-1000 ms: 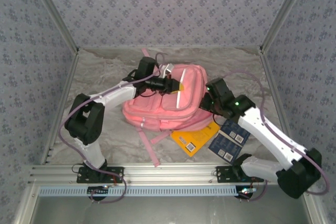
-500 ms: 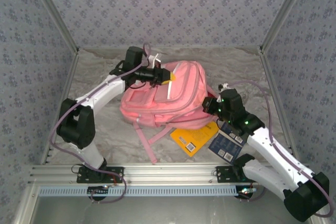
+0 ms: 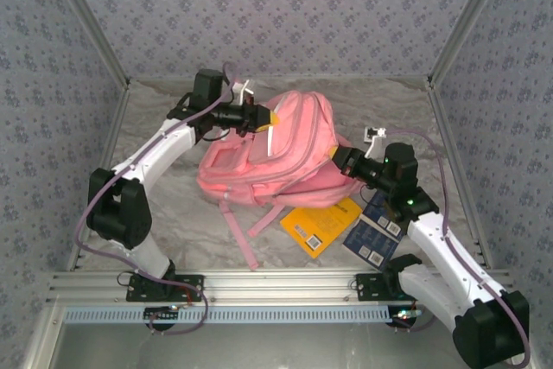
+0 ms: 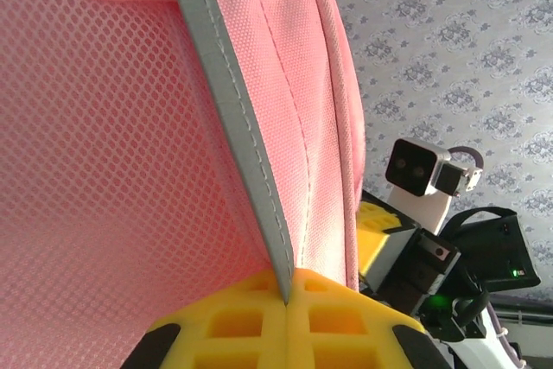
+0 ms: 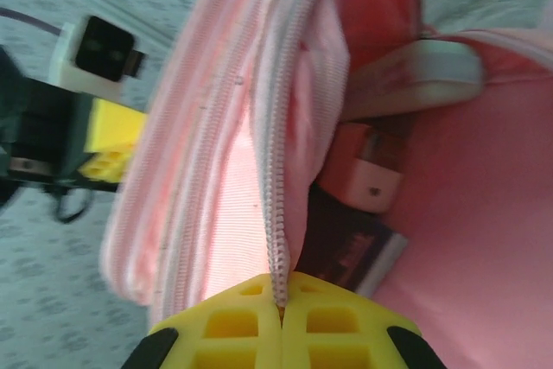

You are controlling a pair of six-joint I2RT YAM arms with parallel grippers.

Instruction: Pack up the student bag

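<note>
Left gripper (image 3: pixel 263 118) and right gripper (image 3: pixel 339 159) are each pinching an edge of the large soft pink backpack (image 3: pixel 276 166) lying mid-table, probably spreading its mouth for the flat yellow book (image 3: pixel 321 224) waiting near-right.

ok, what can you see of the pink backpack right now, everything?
The student bag is a large soft pink fabric backpack with mesh panels, pale zips, grey edge trim and pink straps trailing toward the arms' bases. It lies on the table, top lifted, main compartment open. The left gripper pinches a trimmed edge, the right gripper the zip edge. Inside sit a dark book and a reddish box. Its near edge lies over a yellow book.
</note>
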